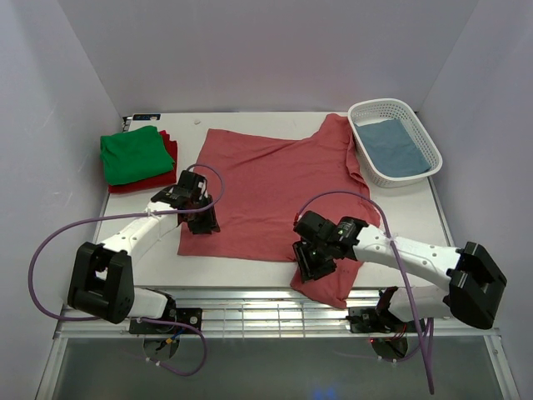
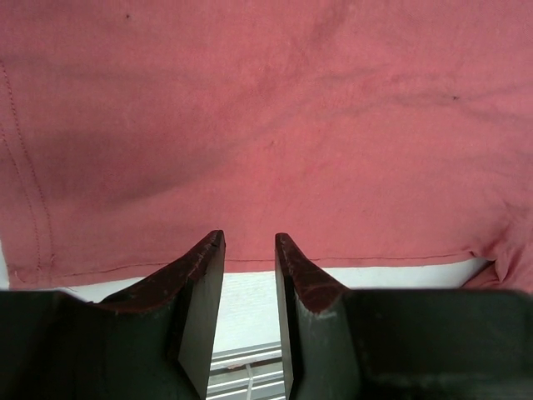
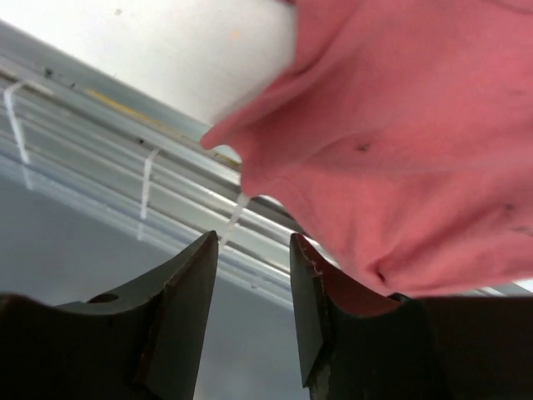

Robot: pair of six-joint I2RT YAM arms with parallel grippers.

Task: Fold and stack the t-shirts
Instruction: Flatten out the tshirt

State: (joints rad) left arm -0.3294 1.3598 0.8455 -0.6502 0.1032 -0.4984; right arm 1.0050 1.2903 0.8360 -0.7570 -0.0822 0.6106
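judging from how things lie, the job looks roughly half done. a bright green folded cotton t-shirt (image 1: pixel 132 154) sits on top of a dark red folded t-shirt (image 1: pixel 170 152) at the far left corner of the white table (image 1: pixel 408 208), so two of the four appear folded and stacked.

a dusty pinkish-red short-sleeved t-shirt (image 1: pixel 275 187) is the one in hand. it lies spread open across the middle of the table, mostly flat with a few soft creases. one sleeve reaches toward the white plastic lattice basket (image 1: pixel 385 107), and its near right part spills over the table's near edge. no fold shows in it yet.

the left gripper (image 1: pixel 202 223) is at the shirt's near left corner. in the left wrist view its jaws stand apart with bare table between them, and the hem lies just beyond the tips, not pinched. the right gripper (image 1: pixel 315 265) is over the near right part of the shirt. in the right wrist view its jaws are also apart, with nothing between them. pink cloth bunches beside and above one finger, and i cannot tell whether it touches.

what is left, as i read it: fold the pink shirt, add it to the pile, then take out the muted grey-blue t-shirt (image 1: pixel 391 148) lying crumpled in the basket, fold it and stack it as well.
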